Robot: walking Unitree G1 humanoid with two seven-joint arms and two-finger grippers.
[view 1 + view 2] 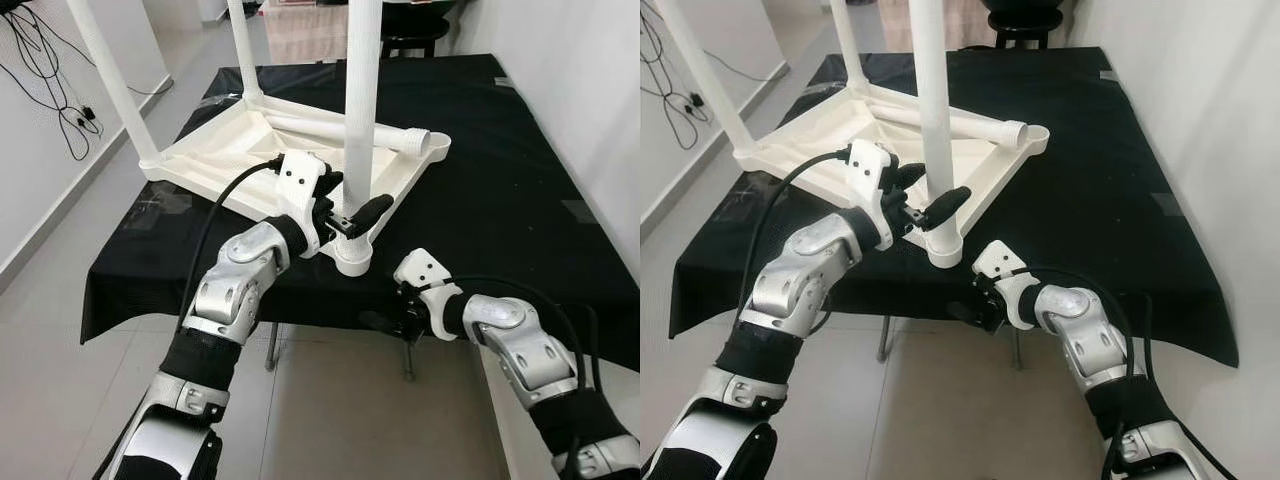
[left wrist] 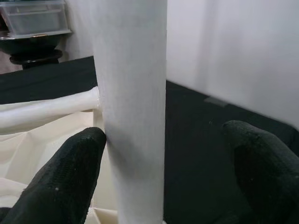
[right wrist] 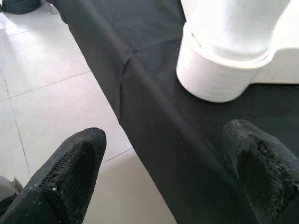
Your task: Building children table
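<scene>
White leg (image 1: 360,120) going into the tabletop's (image 1: 215,150) near corner socket (image 1: 352,258).
My left gripper (image 1: 347,215) straddles it, one finger touching; right gripper (image 1: 400,325) gapes empty at the bench (image 1: 500,180) edge; next, twist.

A plain indoor room: tiled floor (image 1: 60,390), white walls (image 1: 560,90), cables (image 1: 45,70)

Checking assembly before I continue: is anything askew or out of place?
One white plastic table leg lies loose inside the upturned white tabletop instead of standing in a corner socket. The left gripper straddles an upright leg.
</scene>
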